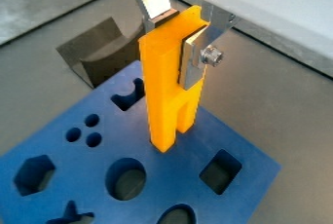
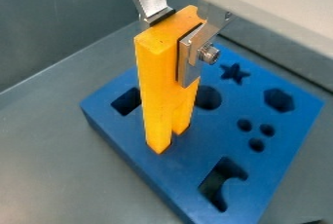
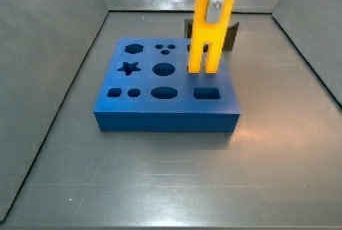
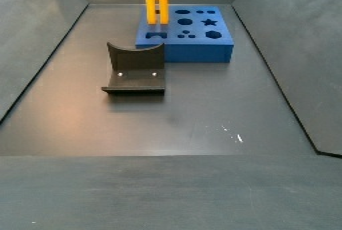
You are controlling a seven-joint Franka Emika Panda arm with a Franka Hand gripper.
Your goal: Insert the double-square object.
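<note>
Matt yellow plastic double-square object (image 1: 172,82), silver metal end effector (image 1: 178,35) fingers, smooth blue block (image 3: 150,92)

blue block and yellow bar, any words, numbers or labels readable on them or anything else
None: no readable text in any view.
The blue block, the double-square object held upright above it in the end effector, and the dark grey curved piece are all unmarked.

One yellow bar (image 3: 207,31), one blue block (image 3: 158,102), one grey piece (image 4: 135,70), one hand (image 1: 177,35)

Even, soft light; floor glare; blurred hand (image 1: 180,31).
</note>
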